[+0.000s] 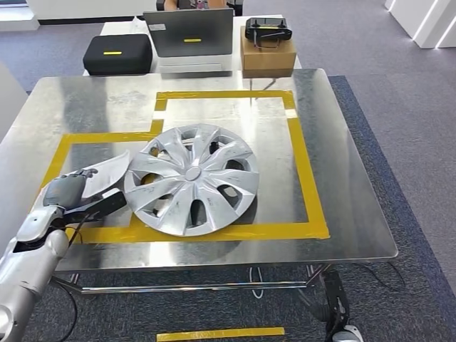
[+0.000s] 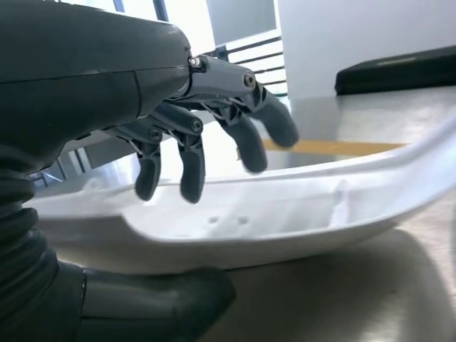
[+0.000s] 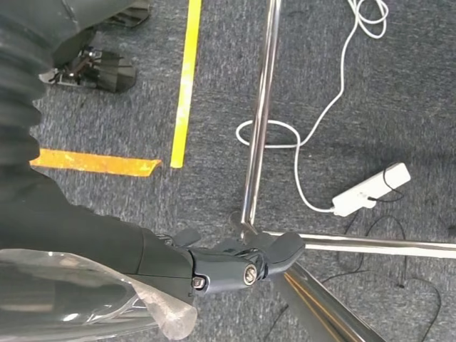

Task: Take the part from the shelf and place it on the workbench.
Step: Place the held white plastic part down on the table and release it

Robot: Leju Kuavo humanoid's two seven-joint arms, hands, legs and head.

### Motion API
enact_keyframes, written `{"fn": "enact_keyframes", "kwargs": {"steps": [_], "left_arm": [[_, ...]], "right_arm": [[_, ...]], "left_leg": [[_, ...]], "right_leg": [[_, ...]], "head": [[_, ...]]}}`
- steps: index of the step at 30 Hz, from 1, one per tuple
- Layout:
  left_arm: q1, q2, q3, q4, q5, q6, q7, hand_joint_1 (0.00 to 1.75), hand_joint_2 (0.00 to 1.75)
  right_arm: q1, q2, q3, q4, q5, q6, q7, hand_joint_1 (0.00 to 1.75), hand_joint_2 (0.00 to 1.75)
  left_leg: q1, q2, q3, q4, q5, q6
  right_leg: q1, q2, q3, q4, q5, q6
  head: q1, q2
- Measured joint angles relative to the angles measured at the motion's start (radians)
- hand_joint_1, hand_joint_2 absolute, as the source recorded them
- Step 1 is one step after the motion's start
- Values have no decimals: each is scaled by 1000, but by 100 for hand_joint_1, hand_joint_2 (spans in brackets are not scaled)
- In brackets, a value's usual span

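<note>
Hubcap (image 1: 192, 179) lies flat on the worktop (image 1: 344, 214), inside the yellow tape outline (image 1: 306, 167), its left rim straddling the tape. Left hand (image 1: 73, 191) is at a white curved part left of the hubcap: fingers (image 2: 188, 153) spread above the edge, thumb (image 2: 156, 303) under it, a gap visible, so apparently holding nothing. The part lies to the hand's right; pulling out means moving left, away from it. Right hand (image 3: 236, 260) hangs below worktop level over the floor, fingers extended; whether it holds anything I cannot tell. No containers in play.
</note>
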Motion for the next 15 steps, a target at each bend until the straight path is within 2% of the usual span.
{"fn": "enact_keyframes", "kwargs": {"steps": [3,6,10,15], "left_arm": [[13,-27,-7,-23,-4,54,4,0,0],[57,-52,-7,-114,5,89,-4,0,0],[155,-90,-8,-305,73,120,-57,0,0],[335,-142,-50,-623,241,183,-178,0,0]], "right_arm": [[5,0,1,1,-17,-1,-6,0,0],[15,0,1,1,-33,-3,-16,0,0],[30,-2,-1,1,-55,-6,-29,0,0],[54,-3,-14,1,-75,-9,-51,0,0]], "left_leg": [[0,0,0,0,0,0],[0,0,0,0,-1,1],[0,0,0,0,-2,0],[-4,1,0,1,-6,3]], "right_leg": [[0,0,0,0,0,0],[0,0,0,0,0,0],[0,0,0,0,-1,0],[-3,1,0,-2,-2,2]], "head": [[0,0],[0,0],[0,0],[0,0]]}}
